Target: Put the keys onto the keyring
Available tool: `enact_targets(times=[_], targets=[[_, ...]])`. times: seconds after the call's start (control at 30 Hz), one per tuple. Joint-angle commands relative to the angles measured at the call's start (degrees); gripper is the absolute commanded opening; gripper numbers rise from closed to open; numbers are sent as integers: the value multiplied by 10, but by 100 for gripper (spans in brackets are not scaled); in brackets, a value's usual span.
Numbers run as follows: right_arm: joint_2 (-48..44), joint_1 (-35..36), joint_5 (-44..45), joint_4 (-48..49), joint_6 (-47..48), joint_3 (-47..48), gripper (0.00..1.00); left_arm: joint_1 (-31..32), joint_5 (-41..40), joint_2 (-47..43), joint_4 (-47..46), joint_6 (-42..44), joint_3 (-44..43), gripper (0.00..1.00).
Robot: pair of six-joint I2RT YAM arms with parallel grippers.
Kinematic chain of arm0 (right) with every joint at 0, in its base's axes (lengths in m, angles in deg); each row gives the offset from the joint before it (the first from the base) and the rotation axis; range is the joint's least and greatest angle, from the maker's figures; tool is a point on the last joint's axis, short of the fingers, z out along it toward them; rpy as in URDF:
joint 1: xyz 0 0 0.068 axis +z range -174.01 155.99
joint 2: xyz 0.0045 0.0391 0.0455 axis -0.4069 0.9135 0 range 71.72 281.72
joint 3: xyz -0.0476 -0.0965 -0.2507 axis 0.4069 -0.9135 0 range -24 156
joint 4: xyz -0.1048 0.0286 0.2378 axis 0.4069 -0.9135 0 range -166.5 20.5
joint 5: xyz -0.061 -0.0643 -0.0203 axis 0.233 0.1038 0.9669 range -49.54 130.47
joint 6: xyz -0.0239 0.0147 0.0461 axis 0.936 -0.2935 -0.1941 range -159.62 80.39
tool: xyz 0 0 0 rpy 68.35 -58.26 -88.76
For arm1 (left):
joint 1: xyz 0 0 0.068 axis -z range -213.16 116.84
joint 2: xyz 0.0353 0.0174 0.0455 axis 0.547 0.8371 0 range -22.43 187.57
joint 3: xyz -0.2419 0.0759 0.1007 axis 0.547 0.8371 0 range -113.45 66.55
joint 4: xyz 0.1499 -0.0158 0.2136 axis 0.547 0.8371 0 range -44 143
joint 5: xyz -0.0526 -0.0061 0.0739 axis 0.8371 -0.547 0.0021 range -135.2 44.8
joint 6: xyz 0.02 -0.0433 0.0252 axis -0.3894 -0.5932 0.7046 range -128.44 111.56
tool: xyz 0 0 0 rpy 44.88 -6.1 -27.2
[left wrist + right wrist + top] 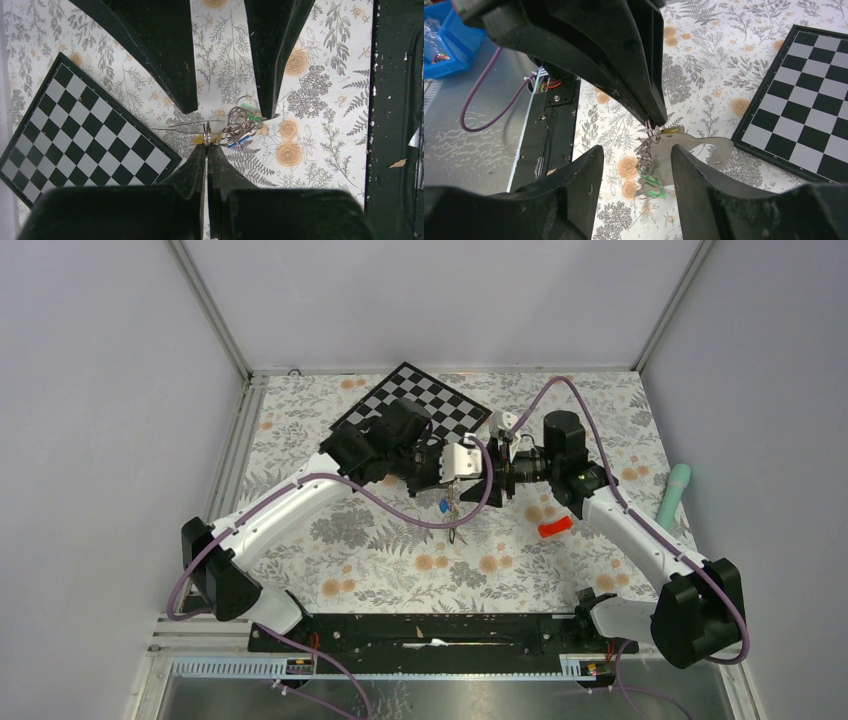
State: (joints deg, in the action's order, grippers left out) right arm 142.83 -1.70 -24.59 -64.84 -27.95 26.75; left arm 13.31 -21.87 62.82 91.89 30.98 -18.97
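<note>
My left gripper (206, 147) is shut on the keyring (691, 150), a round wire ring held above the table and seen edge-on (206, 134) in the left wrist view. A bunch of keys (650, 184) on wire rings dangles from it right at the left fingertips (655, 122), with green (250, 109), blue (239, 142) and yellow tags showing. My right gripper (636, 150) faces the left one with its jaws open on either side of the keys and keyring, touching neither. From above the two grippers meet over the table's middle, the keys (447, 506) hanging below.
A black-and-white checkerboard (420, 400) lies at the back, just behind the left arm. A red object (555, 528) lies on the floral cloth by the right arm, a pale green cylinder (675, 495) farther right. A blue bin (444, 45) sits off the table.
</note>
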Motion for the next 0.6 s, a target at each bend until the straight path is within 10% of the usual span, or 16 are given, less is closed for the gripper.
enact_targets(times=[0.0,0.57], targets=[[4,6,-23,56,-28,-3,59,4,11,5,-11,-6,-33,0],[18,25,-27,87,-52,-12,38,4,59,13,-11,-28,-38,0]])
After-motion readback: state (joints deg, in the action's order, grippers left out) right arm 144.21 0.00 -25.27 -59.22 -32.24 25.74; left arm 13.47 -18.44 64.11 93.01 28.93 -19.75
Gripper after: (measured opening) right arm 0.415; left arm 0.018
